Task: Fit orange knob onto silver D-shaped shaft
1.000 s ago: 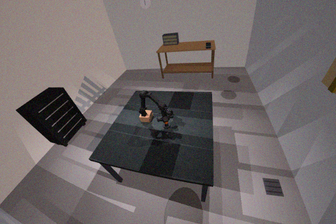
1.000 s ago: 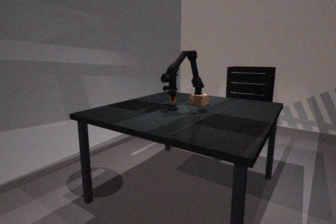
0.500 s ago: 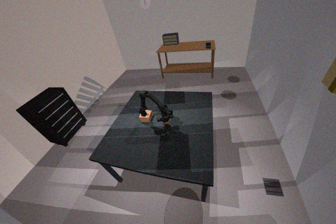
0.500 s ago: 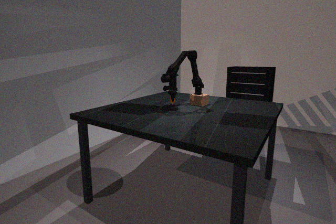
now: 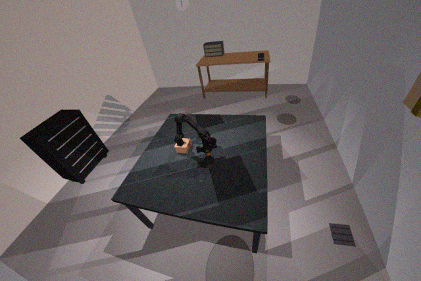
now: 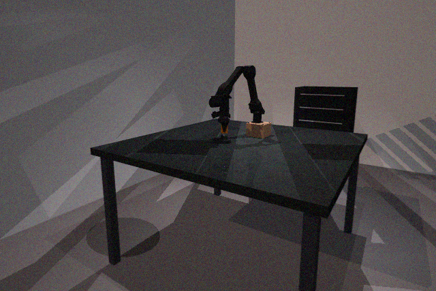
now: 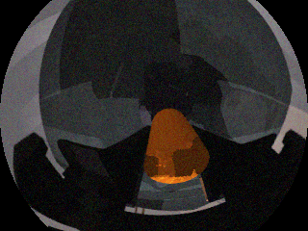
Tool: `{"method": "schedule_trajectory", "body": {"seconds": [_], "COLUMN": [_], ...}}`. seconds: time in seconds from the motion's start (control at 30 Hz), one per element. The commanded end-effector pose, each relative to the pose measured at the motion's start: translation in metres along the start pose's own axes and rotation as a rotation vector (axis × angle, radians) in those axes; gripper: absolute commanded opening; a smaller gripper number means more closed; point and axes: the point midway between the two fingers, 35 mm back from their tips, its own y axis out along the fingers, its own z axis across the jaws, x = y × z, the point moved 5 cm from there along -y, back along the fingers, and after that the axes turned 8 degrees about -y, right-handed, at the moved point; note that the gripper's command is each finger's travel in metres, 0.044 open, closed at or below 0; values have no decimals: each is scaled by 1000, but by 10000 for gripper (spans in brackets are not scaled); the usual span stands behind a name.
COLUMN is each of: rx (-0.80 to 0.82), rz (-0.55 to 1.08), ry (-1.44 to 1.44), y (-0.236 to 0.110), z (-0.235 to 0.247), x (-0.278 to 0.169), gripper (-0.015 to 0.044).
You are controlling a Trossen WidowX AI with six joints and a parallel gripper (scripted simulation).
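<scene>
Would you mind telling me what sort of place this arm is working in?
Probably a sparsely furnished indoor room, not a workshop: a dark square table carrying the black robot arm, a wooden side table with a lower shelf against the wall, and a black slatted cabinet.
</scene>
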Motion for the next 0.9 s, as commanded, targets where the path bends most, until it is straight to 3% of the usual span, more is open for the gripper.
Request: {"method": "schedule_trajectory", "body": {"seconds": [0.0,0.27,0.87], "rx": [0,0,0], "rz": [-4,-4,-4], "ry": [-1,-210,-210], "y": [-4,-3,1], "z": [1,2,1], "x": [1,3,1], "gripper": [0,0,0]}}
